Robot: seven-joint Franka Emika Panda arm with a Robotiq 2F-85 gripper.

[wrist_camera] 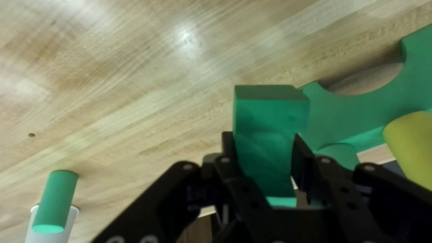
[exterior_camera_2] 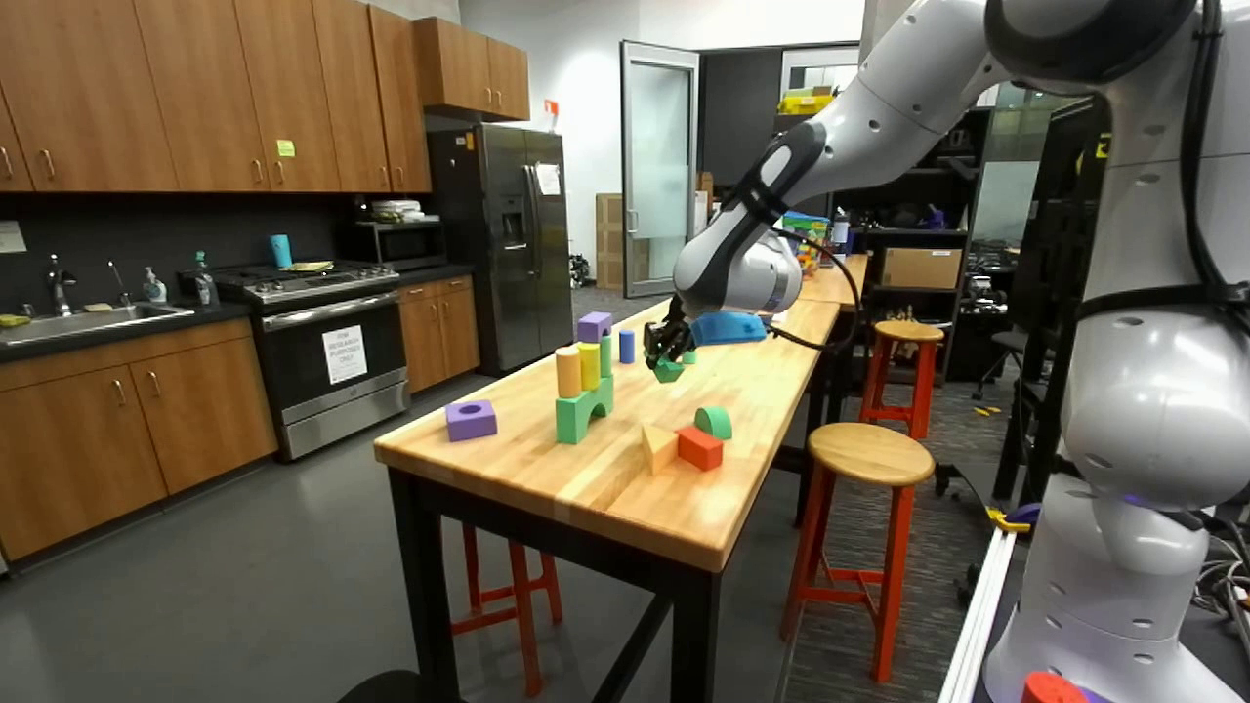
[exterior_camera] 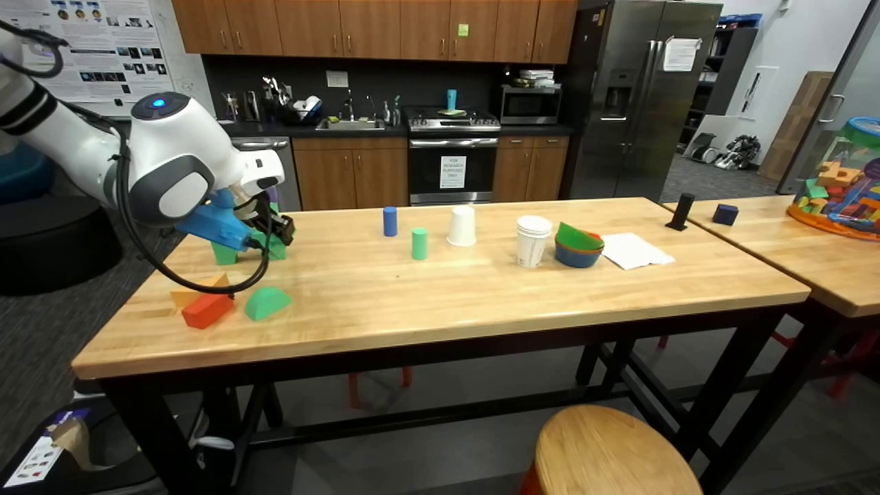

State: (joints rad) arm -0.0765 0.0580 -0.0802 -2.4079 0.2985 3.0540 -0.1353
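Note:
My gripper (wrist_camera: 263, 145) is shut on a green rectangular block (wrist_camera: 270, 113), a finger pressed to either side. In an exterior view the gripper (exterior_camera_2: 668, 350) hangs above the table with that block's tip (exterior_camera_2: 668, 372) showing below. Close beside stands a stack: a green arch (exterior_camera_2: 576, 415) carrying an orange cylinder (exterior_camera_2: 568, 373), a yellow cylinder (exterior_camera_2: 590, 366) and a green cylinder (exterior_camera_2: 606, 356), with a purple piece (exterior_camera_2: 594, 325) on top. The wrist view has the arch (wrist_camera: 361, 116) and yellow cylinder (wrist_camera: 411, 148) to the right of the held block. The arm largely hides the stack in an exterior view.
An orange triangle (exterior_camera_2: 658, 448), red block (exterior_camera_2: 700, 448) and green half-round (exterior_camera_2: 714, 422) lie near the edge. A purple holed block (exterior_camera_2: 471, 422) sits beyond the stack. Farther along stand a blue cylinder (exterior_camera: 390, 221), green cylinder (exterior_camera: 419, 244), cups (exterior_camera: 462, 227) and bowls (exterior_camera: 579, 256).

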